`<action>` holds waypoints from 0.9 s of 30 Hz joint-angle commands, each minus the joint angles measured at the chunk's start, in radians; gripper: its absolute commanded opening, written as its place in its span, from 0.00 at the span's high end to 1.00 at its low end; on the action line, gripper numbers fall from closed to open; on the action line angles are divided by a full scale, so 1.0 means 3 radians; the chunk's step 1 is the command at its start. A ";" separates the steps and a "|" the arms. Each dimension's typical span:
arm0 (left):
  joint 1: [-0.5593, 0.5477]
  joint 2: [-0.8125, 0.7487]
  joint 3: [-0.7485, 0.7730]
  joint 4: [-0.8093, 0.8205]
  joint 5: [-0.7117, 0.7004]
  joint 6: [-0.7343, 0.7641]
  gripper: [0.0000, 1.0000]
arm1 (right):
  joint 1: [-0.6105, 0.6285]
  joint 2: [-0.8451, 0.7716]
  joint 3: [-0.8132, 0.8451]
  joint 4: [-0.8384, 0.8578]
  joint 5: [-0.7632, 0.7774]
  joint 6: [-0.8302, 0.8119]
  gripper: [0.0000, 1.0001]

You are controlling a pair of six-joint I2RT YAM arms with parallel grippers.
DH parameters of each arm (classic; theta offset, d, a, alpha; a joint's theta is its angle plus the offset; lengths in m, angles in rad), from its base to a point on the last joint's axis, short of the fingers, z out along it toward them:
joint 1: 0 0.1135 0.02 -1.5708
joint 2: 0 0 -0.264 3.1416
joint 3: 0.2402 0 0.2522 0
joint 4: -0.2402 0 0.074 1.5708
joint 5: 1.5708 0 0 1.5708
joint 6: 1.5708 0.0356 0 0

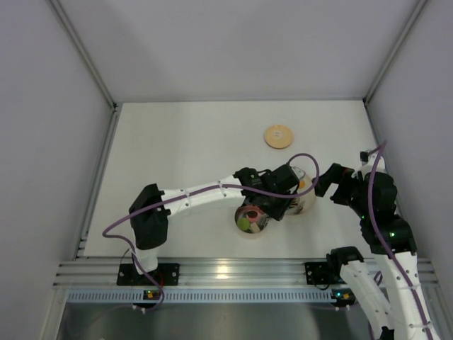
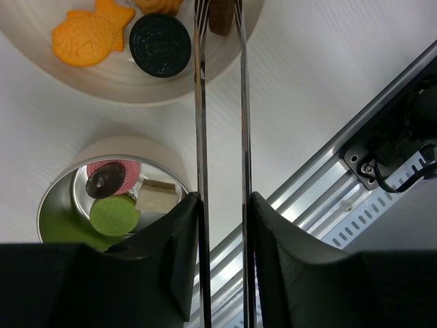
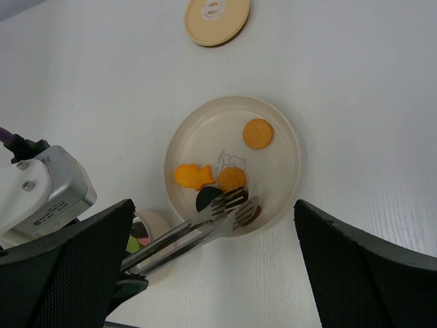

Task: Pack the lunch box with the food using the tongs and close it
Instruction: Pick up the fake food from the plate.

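My left gripper (image 2: 222, 198) is shut on the tongs (image 2: 202, 123), both slim metal arms squeezed between its fingers. The tong tips sit on either side of a brown food piece (image 2: 222, 15) at the near rim of the cream plate (image 2: 102, 82). An orange fish-shaped piece (image 2: 89, 34) and a black round piece (image 2: 160, 44) lie on that plate. The steel lunch box (image 2: 51, 201) stands beside it, uncovered, with a green piece (image 2: 114, 215) and a dark piece (image 2: 104, 181) inside. The wooden lid (image 1: 278, 136) lies flat farther back. My right gripper (image 3: 214, 205) hovers open above the plate (image 3: 287, 130), holding nothing.
White walls enclose the table on three sides. An aluminium rail (image 2: 321, 184) runs along the near edge just in front of the lunch box (image 1: 250, 218). Two round orange pieces (image 3: 257, 133) also lie on the plate. The left arm (image 1: 198, 197) stretches across the front of the table.
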 commanded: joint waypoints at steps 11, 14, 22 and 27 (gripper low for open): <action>-0.0010 -0.0169 0.0238 -0.0015 -0.0117 0.0052 0.68 | -0.0038 -0.0026 0.0130 -0.0070 0.0011 -0.0044 0.00; -0.0010 -0.0282 0.0304 -0.0092 -0.0184 0.0073 0.68 | -0.0038 -0.0011 0.0130 -0.0065 0.0022 -0.0044 0.00; -0.0010 -0.0665 0.0192 -0.0358 -0.0414 0.0058 0.68 | -0.0038 0.0025 0.0135 -0.0029 0.0006 -0.0024 0.01; -0.0010 -0.1201 -0.0206 -0.0496 -0.0516 -0.0055 0.68 | -0.0043 0.0040 0.0125 0.0006 -0.0014 -0.0019 0.01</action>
